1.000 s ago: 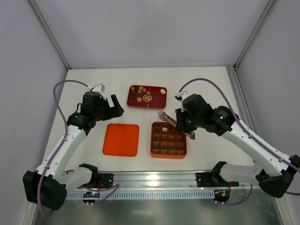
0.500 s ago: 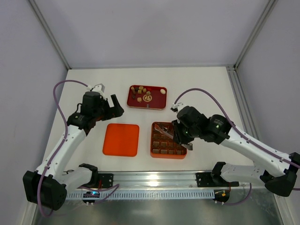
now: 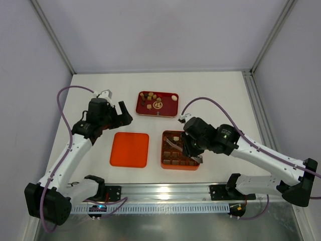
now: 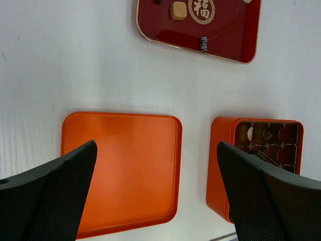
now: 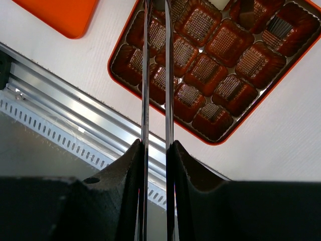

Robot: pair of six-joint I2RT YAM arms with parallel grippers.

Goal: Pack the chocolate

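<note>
Tweezers [image 5: 154,60] pinched in the right gripper [image 5: 155,150] hang over the orange gridded box [image 3: 179,167], lower centre; left gripper [image 4: 156,150] gapes wide near the lid [image 4: 120,170].

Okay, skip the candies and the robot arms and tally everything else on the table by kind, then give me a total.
tray: 1
box: 1
lid: 1
tweezers: 1
Total: 4
</note>
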